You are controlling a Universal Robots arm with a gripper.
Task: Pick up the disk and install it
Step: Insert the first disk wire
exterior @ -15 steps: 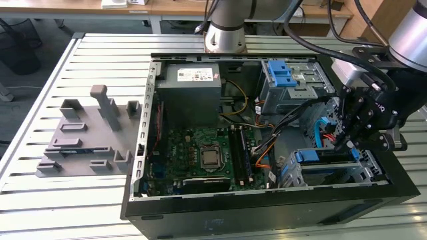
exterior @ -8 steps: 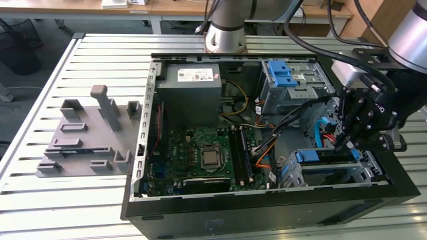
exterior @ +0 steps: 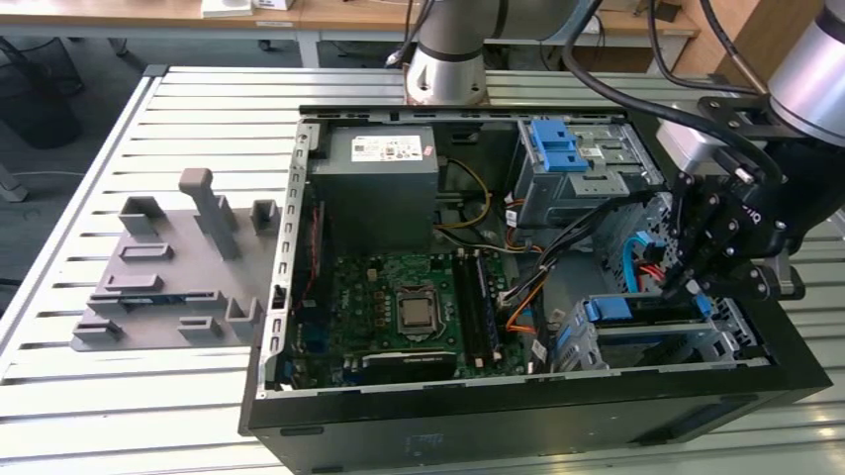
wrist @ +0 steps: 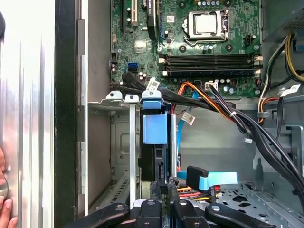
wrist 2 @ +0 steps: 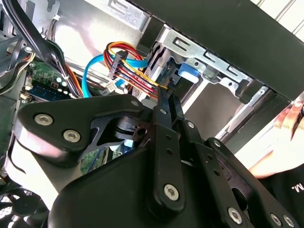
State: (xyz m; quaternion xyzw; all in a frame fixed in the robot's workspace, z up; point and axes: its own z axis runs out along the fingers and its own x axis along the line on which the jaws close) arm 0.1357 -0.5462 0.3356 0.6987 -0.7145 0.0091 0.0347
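The disk (exterior: 634,309) stands on edge in the lower metal bay (exterior: 719,341) at the case's front corner on the exterior view's right, with its blue carrier frame uppermost. In the first wrist view the disk's blue carrier (wrist: 154,126) sits between the bay's silver rails. My gripper (exterior: 674,285) hangs just above that bay, its black fingers nearly closed, most likely on something small. The fingertips (wrist: 172,184) are at the disk's cable-side end, beside red, yellow and orange wires. In the second wrist view my gripper (wrist 2: 164,94) points at those wires, with a blue tab (wrist 2: 187,71) of the bay behind them.
The open black computer case (exterior: 528,416) lies on a slatted metal table (exterior: 172,416). Inside it are a green motherboard (exterior: 410,307), a grey power supply (exterior: 383,163) and an upper bay with a blue latch (exterior: 561,148). A grey fixture (exterior: 172,267) sits outside the case. A person's hand (wrist: 4,209) rests by the case.
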